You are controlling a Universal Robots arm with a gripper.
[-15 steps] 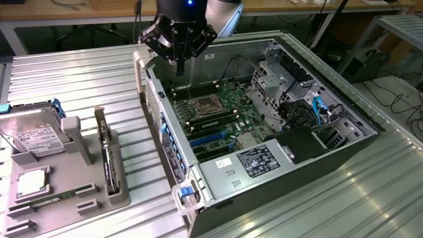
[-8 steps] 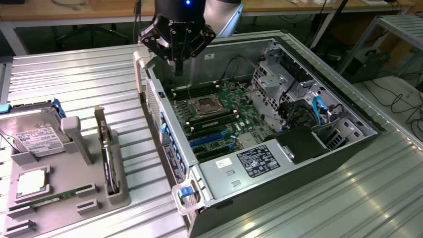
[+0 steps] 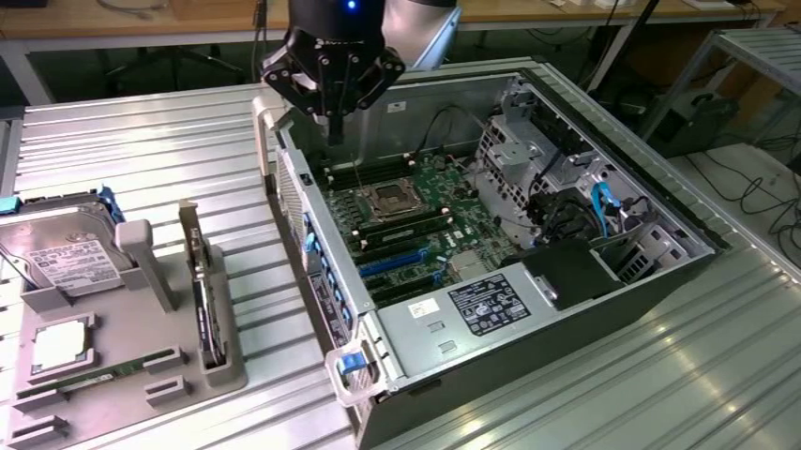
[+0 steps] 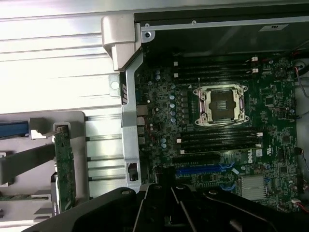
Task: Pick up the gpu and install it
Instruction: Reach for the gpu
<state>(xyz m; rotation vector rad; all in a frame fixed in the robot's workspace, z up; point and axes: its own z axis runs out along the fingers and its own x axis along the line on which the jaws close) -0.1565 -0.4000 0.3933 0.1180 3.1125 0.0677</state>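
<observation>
The gpu [image 3: 201, 292] stands on edge in a slot of the grey holder [image 3: 225, 370] on the exterior view's left, a thin green card with a metal bracket at its far end. The wrist view has it edge-on as a green strip [image 4: 63, 166]. My gripper [image 3: 336, 131] hangs above the back left corner of the open computer case [image 3: 414, 328], well apart from the gpu. Its fingers are shut together with nothing between them. In the wrist view the gripper [image 4: 166, 178] is over the motherboard [image 4: 270, 125] near the blue slots [image 4: 200, 169].
A silver hard drive [image 3: 60, 262] with a white label and a narrow memory stick [image 3: 107, 375] lie in the same holder. The case's upright wall [image 3: 294, 202] stands between holder and motherboard. Drive cages and cables [image 3: 588, 206] crowd the case's right side. The table is ribbed metal [image 3: 138, 141].
</observation>
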